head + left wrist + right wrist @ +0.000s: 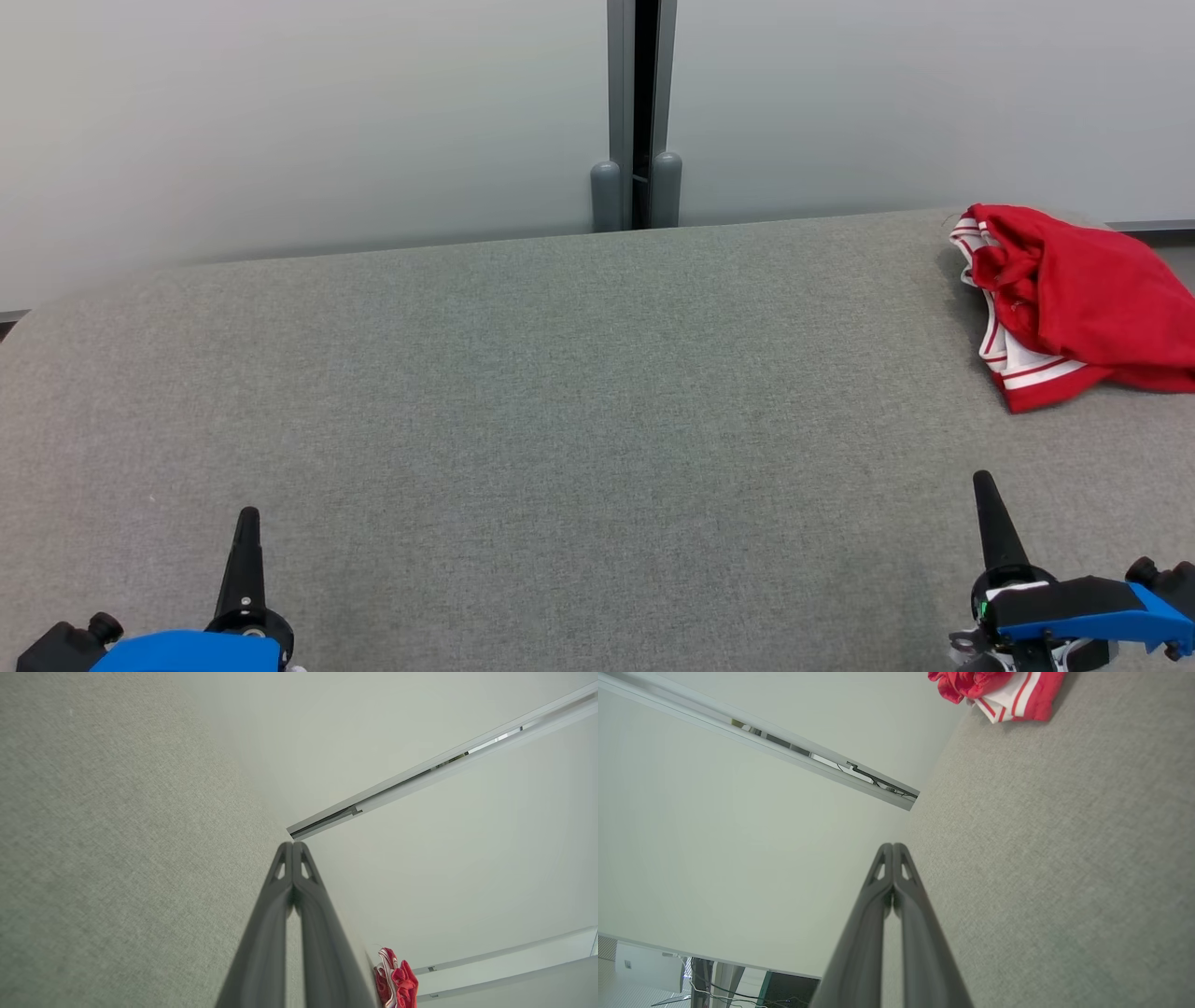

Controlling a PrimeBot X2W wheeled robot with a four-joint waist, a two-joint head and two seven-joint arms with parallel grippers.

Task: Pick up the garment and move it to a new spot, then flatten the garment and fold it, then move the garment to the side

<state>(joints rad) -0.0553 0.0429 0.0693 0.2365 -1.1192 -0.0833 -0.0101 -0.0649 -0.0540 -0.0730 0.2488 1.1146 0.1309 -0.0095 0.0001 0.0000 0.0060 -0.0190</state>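
Observation:
A red garment [1083, 299] with white-striped trim lies crumpled at the far right of the grey fabric table [560, 392]. It also shows small in the left wrist view, the garment [397, 984] at the bottom, and at the top edge of the right wrist view, the garment [994, 690]. My left gripper [247, 518] rests shut at the lower left, far from it. The right gripper [983, 481] is shut at the lower right, nearer me than the garment and holding nothing. Both wrist views show the fingers pressed together: left gripper [293, 845], right gripper [893, 846].
Pale partition panels stand behind the table, joined by a grey post [637, 112] at the middle back. The table's far edge runs just behind the garment. A dark screen and cables [738, 989] sit beyond the partition in the right wrist view.

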